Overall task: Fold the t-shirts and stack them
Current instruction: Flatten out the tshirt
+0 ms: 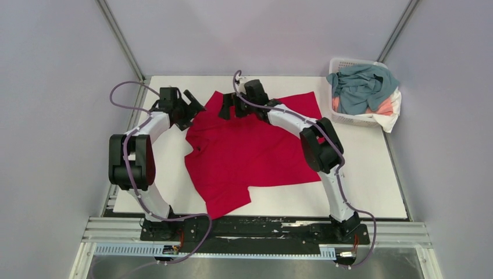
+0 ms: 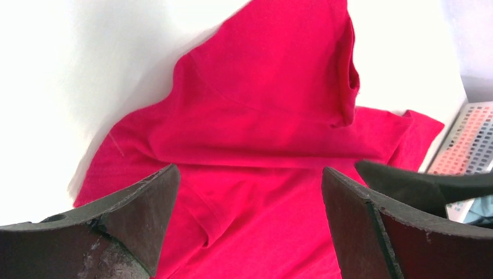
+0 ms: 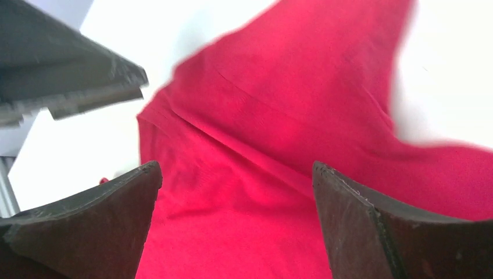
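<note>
A bright red t-shirt [image 1: 247, 152] lies spread and partly folded on the white table, one sleeve hanging toward the near edge. It also fills the left wrist view [image 2: 261, 145] and the right wrist view [image 3: 273, 145]. My left gripper [image 1: 193, 108] is open and empty above the shirt's far left edge. My right gripper [image 1: 229, 107] is open and empty above the shirt's far edge, close beside the left one. Teal-grey [image 1: 360, 87], salmon-pink [image 1: 383, 107] and white [image 1: 393, 116] shirts are piled in the basket.
A white plastic lattice basket [image 1: 349, 118] stands at the far right corner of the table [image 1: 372, 174]; its wall shows in the left wrist view [image 2: 471, 139]. Grey walls and metal frame posts enclose the table.
</note>
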Controlling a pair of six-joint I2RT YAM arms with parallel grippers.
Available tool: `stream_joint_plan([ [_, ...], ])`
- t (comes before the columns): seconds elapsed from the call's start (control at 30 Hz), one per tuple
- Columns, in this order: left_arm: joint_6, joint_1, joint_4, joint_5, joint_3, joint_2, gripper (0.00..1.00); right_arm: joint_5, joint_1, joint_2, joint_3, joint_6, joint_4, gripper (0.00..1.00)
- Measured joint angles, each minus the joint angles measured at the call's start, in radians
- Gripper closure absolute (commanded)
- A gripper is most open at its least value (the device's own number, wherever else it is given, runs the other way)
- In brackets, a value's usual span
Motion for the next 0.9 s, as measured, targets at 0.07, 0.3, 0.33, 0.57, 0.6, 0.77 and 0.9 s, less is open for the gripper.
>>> stream_joint_plan([
  [0.07,0.000,-0.003,0.002,-0.002,-0.032,-0.043,0.00,-0.025,0.029,0.060,0.088,0.013,0.017,0.00],
  [0.3,0.000,-0.019,-0.001,-0.020,-0.139,-0.161,0.00,0.040,0.021,0.297,0.333,0.043,0.039,0.00],
  [0.33,0.000,-0.020,-0.001,-0.024,-0.148,-0.173,0.00,0.054,0.014,0.330,0.367,0.048,0.036,0.00],
  [0.57,0.000,-0.027,-0.001,-0.020,-0.170,-0.204,0.00,0.248,-0.024,0.510,0.675,0.005,0.068,0.00],
  [0.6,0.000,-0.032,0.000,-0.019,-0.170,-0.204,0.00,0.270,-0.028,0.509,0.679,-0.005,0.091,0.00],
  [0.77,0.009,-0.080,-0.006,-0.013,-0.157,-0.183,0.00,0.323,-0.047,0.399,0.538,-0.076,0.158,0.00],
  [0.9,0.014,-0.112,-0.007,-0.005,-0.129,-0.137,0.00,0.396,-0.054,0.098,0.146,-0.122,0.140,0.00],
])
